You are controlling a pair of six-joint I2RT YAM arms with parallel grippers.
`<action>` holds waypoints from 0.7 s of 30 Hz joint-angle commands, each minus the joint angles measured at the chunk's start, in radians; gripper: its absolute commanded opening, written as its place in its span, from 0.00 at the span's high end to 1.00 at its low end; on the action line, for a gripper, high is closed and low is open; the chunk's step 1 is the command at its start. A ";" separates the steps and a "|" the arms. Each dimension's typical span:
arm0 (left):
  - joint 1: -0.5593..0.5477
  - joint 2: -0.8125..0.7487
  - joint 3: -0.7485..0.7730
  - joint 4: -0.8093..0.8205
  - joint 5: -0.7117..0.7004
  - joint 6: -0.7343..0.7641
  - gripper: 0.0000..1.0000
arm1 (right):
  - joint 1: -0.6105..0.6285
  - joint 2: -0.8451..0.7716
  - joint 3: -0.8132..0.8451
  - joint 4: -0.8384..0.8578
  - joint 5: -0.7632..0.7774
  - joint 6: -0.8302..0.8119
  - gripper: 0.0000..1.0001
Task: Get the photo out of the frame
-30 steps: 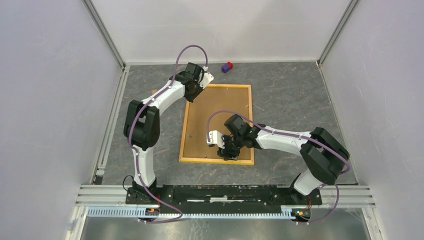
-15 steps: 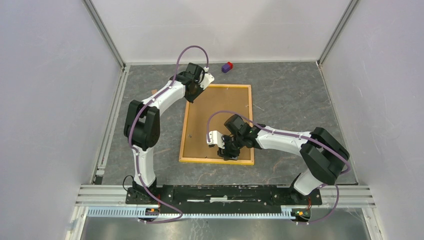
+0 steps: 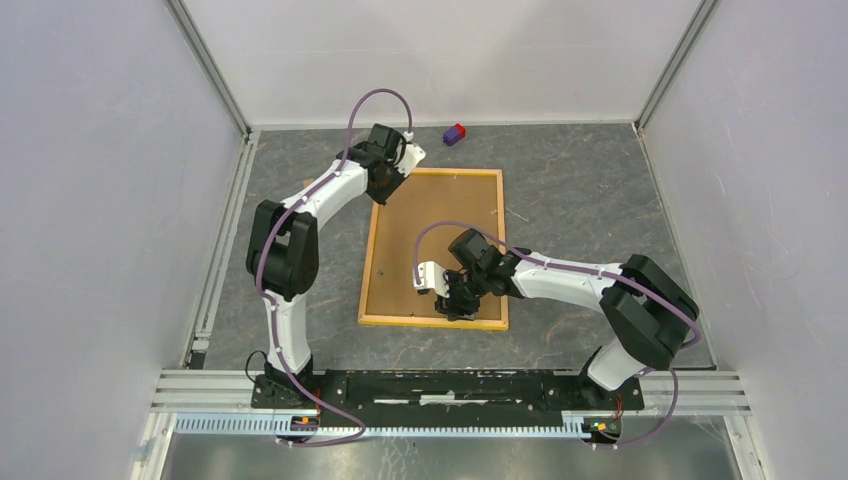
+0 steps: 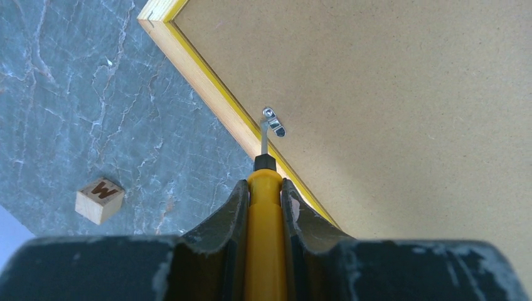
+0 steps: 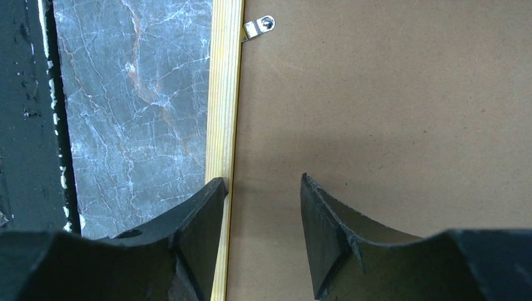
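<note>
I have the large rectangular frame with the narrow yellow-orange border lying face down in the middle of the grey marbled worktop, its brown fibreboard back up, so the photo is hidden from me. My left tool is clamped on a yellow-handled, metal-tipped driver whose tip touches a small silver clip at the frame's far left edge, with a small wooden letter cube on the worktop nearby. My right tool stands with its fingers apart at the frame's near edge, one above the border and the other above the board.
</note>
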 commanded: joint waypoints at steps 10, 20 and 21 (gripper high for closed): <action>0.019 -0.008 -0.021 -0.048 0.241 -0.271 0.98 | 0.014 0.034 -0.003 -0.040 0.009 -0.019 0.47; 0.030 -0.065 -0.144 0.042 0.306 -0.452 0.98 | 0.014 0.039 -0.003 -0.038 0.007 -0.013 0.49; 0.030 -0.070 -0.157 0.055 0.304 -0.480 0.98 | 0.014 0.041 -0.002 -0.038 0.006 -0.013 0.49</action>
